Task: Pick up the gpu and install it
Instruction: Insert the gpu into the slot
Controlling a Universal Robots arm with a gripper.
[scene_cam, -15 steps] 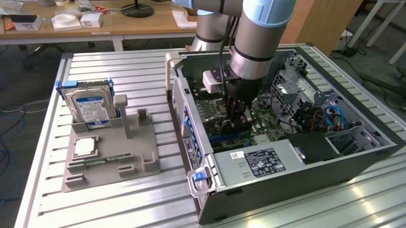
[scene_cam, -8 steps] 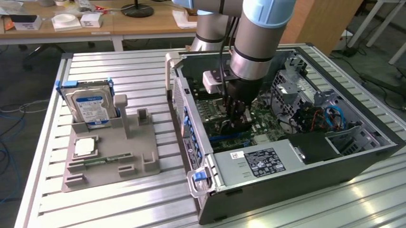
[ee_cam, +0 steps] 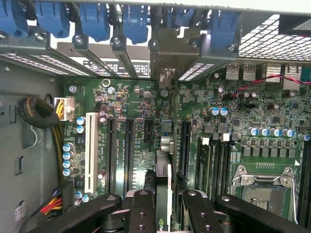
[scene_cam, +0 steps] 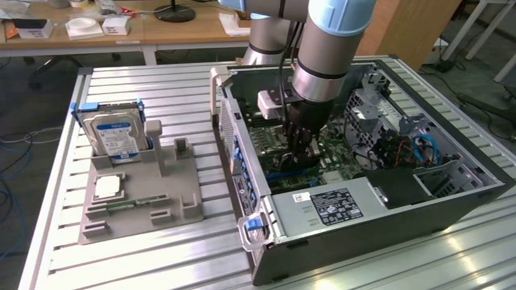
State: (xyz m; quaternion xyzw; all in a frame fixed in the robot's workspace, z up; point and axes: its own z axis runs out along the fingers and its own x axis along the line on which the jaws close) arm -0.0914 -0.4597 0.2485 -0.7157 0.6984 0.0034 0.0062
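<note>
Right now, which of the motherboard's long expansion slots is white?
The white slot beside the column of blue-topped capacitors; the other long slots are black.

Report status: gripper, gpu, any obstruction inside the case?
Gripper shut on gpu, inside the open case. Card held edge-on over the motherboard slots. Cable bundle off to one side, apart from the card.
</note>
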